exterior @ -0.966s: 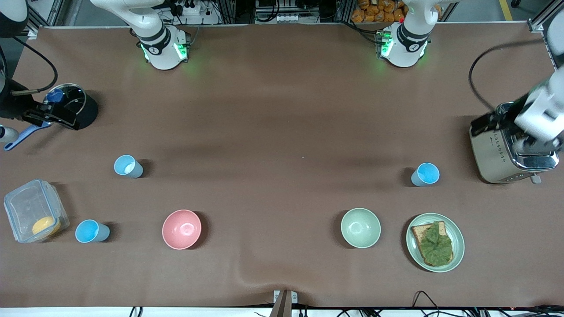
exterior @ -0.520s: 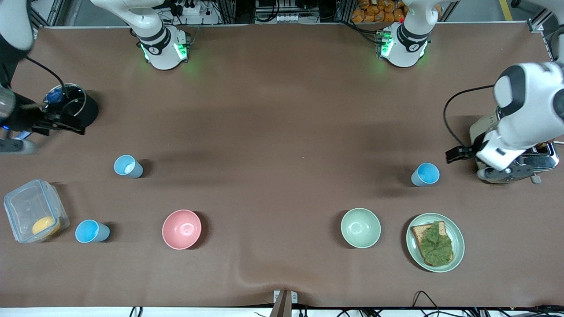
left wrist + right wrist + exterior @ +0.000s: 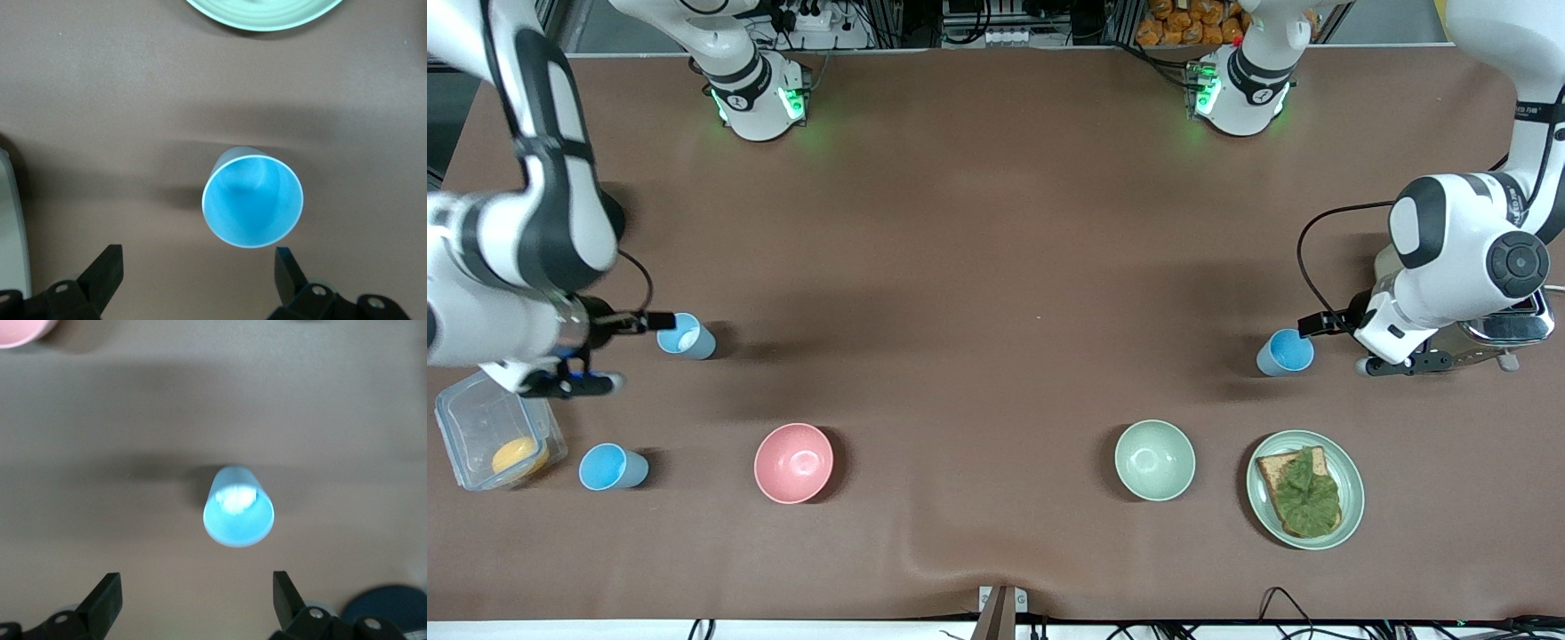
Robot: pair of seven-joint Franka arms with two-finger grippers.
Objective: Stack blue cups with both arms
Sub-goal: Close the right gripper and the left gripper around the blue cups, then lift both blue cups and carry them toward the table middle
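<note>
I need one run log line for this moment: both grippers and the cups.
left gripper: open, facing blue cup by toaster | right gripper: open, facing paler cup | third cup: untouched | stacked: none

No text, label, brand, number or sign can be read with certainty. A small dark marking sits on the glossy white left arm [image 3: 1532, 111] near its upper link, but its characters are too small to make out.
</note>
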